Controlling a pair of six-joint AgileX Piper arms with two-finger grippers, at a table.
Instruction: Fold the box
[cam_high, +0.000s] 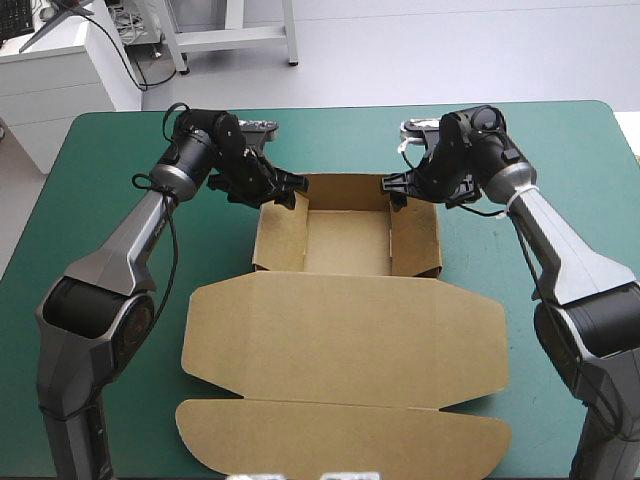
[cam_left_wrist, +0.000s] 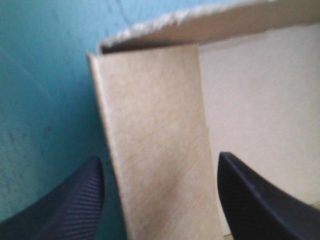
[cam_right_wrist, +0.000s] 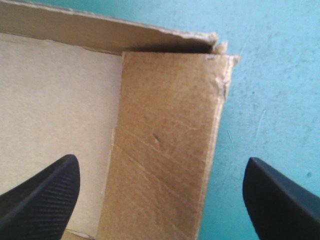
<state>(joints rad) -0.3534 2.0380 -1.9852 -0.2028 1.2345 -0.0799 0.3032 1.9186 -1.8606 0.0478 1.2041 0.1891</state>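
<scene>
From my station I see the tabletop under its teal-green cover, bare except for the brown box, which lies in the middle. The box stands as an open tray on its far part, with the far wall and both side walls raised. Its lid lies flat toward the near edge, and the lid's rounded flap is flat beyond it. The left end effector sits at the tray's far left corner and the right end effector at its far right corner, facing each other across the far wall. In the left wrist view the left end effector is spread wide astride the left side wall, one black finger over the cover outside and the other over the tray's floor, neither touching the board. The right end effector is likewise wide apart astride the right side wall, one finger over the tray's inside and one over the cover, with a gap on each side. Neither holds anything.
</scene>
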